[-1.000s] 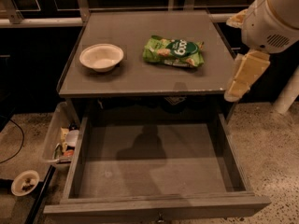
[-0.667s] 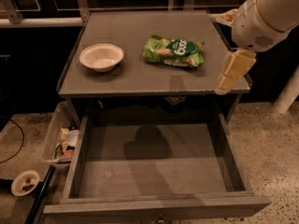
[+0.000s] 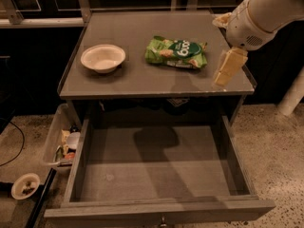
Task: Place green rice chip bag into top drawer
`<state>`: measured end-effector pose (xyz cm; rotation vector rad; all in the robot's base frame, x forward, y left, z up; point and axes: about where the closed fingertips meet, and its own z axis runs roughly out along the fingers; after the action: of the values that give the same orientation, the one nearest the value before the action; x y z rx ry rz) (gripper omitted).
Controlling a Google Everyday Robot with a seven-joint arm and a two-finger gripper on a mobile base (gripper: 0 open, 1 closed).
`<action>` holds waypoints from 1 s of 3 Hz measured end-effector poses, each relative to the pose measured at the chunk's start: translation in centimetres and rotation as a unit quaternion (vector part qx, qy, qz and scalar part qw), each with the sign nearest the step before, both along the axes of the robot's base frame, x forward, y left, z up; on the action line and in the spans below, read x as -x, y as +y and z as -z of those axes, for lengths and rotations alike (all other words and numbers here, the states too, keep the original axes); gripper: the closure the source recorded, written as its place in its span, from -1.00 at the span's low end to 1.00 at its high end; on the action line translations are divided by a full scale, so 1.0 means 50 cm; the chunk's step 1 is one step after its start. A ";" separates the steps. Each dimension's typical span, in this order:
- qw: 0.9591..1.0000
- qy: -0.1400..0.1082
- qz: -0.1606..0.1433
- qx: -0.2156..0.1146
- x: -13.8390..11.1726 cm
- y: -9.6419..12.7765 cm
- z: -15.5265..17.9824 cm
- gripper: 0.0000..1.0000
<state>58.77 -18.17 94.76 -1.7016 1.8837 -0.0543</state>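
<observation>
The green rice chip bag (image 3: 176, 52) lies flat on the grey cabinet top (image 3: 142, 77), right of centre. The top drawer (image 3: 156, 175) is pulled fully open below and its flat grey bottom is bare. My gripper (image 3: 227, 70) hangs from the white arm at the upper right, just right of the bag and a little above the cabinet top's right edge, apart from the bag. It holds nothing that I can see.
A white bowl (image 3: 103, 57) stands on the cabinet top, left of the bag. A clear plastic bin of clutter (image 3: 61, 144) sits on the floor left of the drawer. A small round dish (image 3: 26, 185) lies on the floor at lower left.
My gripper has moved left and inward, from beyond the cabinet's right edge to over its right side, closer to the bag. The bag, bowl and drawer have not moved.
</observation>
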 end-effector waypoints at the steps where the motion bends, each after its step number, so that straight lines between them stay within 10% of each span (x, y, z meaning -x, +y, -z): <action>1: 0.999 0.002 0.008 -0.033 -0.048 0.015 0.031 -1.00; 3: 0.985 -0.015 0.020 -0.170 -0.189 0.077 0.043 -1.00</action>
<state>68.20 -14.32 92.59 -1.4232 1.7861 0.2127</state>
